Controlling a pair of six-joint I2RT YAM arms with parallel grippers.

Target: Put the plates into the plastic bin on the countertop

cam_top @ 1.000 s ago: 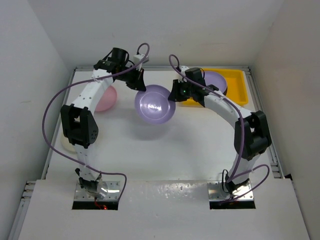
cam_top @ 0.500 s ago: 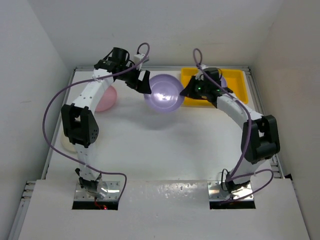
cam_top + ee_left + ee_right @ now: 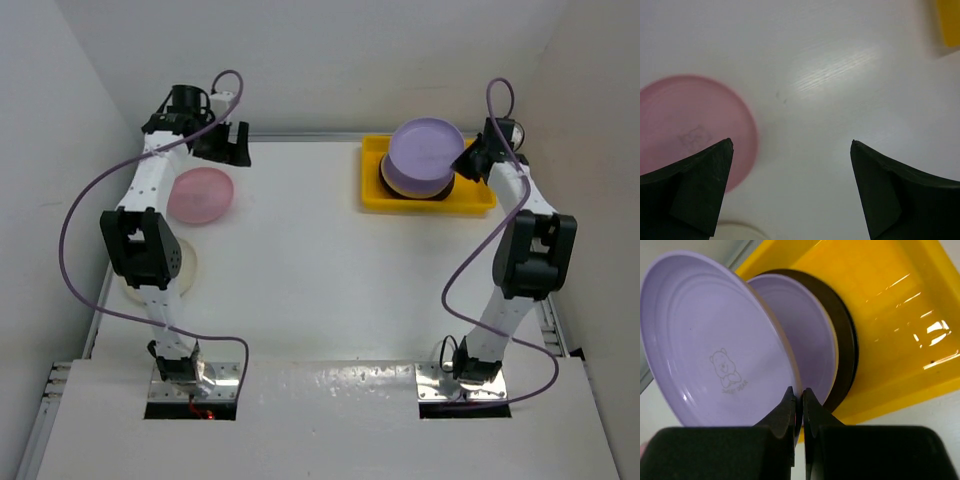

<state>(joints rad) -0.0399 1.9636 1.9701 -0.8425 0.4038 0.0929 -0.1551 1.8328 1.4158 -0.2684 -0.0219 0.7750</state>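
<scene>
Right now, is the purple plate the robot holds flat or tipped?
Tipped. The right gripper pinches the lilac plate by its rim, slanted over the stacked plates in the yellow bin.

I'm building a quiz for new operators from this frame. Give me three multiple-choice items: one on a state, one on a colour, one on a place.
1. The left pincer is: A. shut on a plate; B. open and empty; C. shut and empty.
2. The held plate in the right pincer is: A. pink; B. cream; C. lilac.
3. The pink plate lies: A. flat on the countertop, at the left; B. on edge against the wall; C. off the table.
Answers: B, its fingers stand wide apart with nothing between; C, the right wrist view shows a lilac rim pinched; A, the overhead view shows it lying flat there.
</scene>
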